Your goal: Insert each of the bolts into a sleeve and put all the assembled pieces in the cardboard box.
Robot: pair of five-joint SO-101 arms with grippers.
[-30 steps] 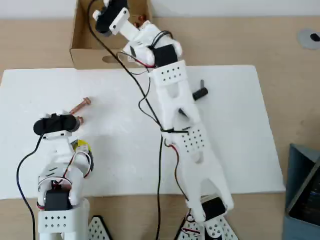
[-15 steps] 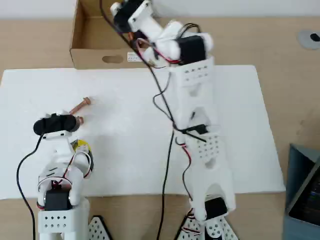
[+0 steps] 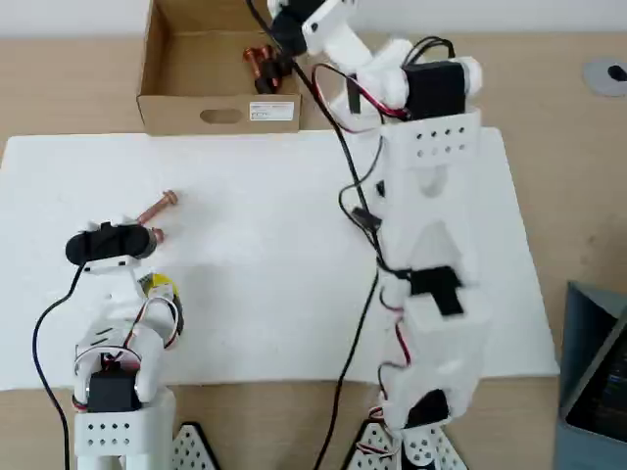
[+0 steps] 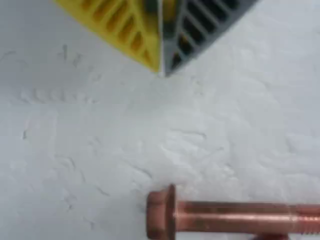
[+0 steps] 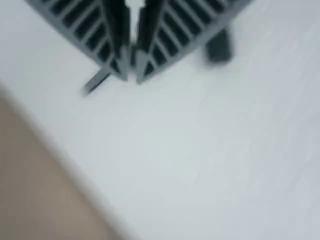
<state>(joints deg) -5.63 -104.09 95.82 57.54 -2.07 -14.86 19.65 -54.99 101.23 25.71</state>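
Two copper bolts lie on the white mat at the left: one (image 3: 157, 208) slanted, the other (image 3: 155, 235) right beside the left arm (image 3: 110, 245). In the left wrist view my left gripper (image 4: 161, 67) hangs just above the mat, its yellow and grey fingers shut on nothing, a bolt (image 4: 225, 217) a short way off. The cardboard box (image 3: 157, 98) at the back holds copper pieces (image 3: 260, 64). My right gripper (image 5: 131, 72) is over the mat, shut and empty, with a dark sleeve (image 5: 218, 45) beyond it. The right arm (image 3: 431, 196) stretches toward the box's right side.
The white mat (image 3: 245, 294) covers most of the tan table. A grey bin (image 3: 593, 372) stands at the right edge, a small grey disc (image 3: 605, 75) at the back right. A thin grey pin (image 5: 97, 80) lies near the right fingertips.
The right arm has swung rightward away from above the box, uncovering the copper pieces inside it and covering the sleeve on the mat. The left arm has kept still.
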